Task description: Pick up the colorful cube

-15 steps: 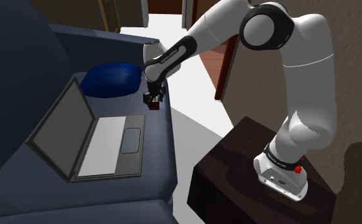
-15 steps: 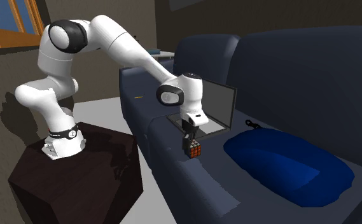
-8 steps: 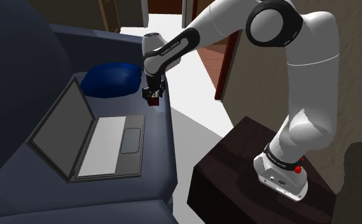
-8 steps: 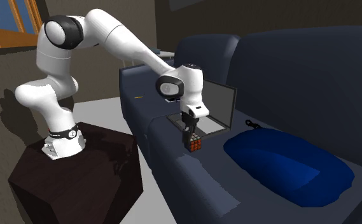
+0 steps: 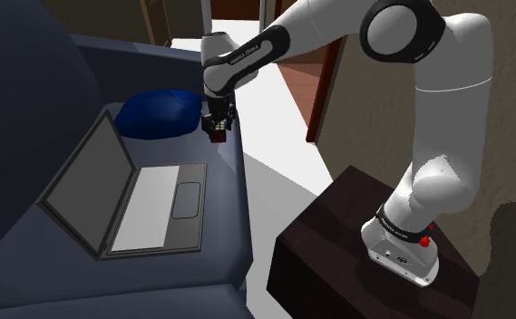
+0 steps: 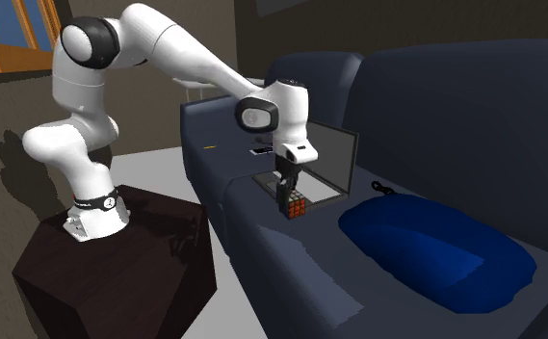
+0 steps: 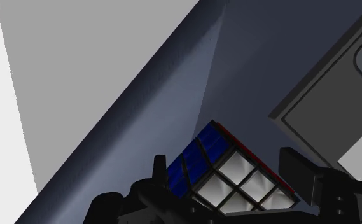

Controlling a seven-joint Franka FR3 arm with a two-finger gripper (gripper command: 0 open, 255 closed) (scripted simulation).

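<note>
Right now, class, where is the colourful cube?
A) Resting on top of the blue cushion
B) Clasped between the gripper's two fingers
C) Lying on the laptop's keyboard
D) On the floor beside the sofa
B: in the wrist view the cube is clasped between the two black fingers of the gripper, away from the laptop and the blue cushion.

This is a room in a home, like a living room. A big dark blue sofa (image 6: 455,116) takes up much of it, with a tall soft back. An open laptop (image 5: 156,204) lies on the sofa seat, and a blue cushion (image 5: 160,113) lies near it. A window (image 6: 12,34) with an orange wooden frame sits in the brown wall. The floor (image 5: 274,136) is pale.
</note>
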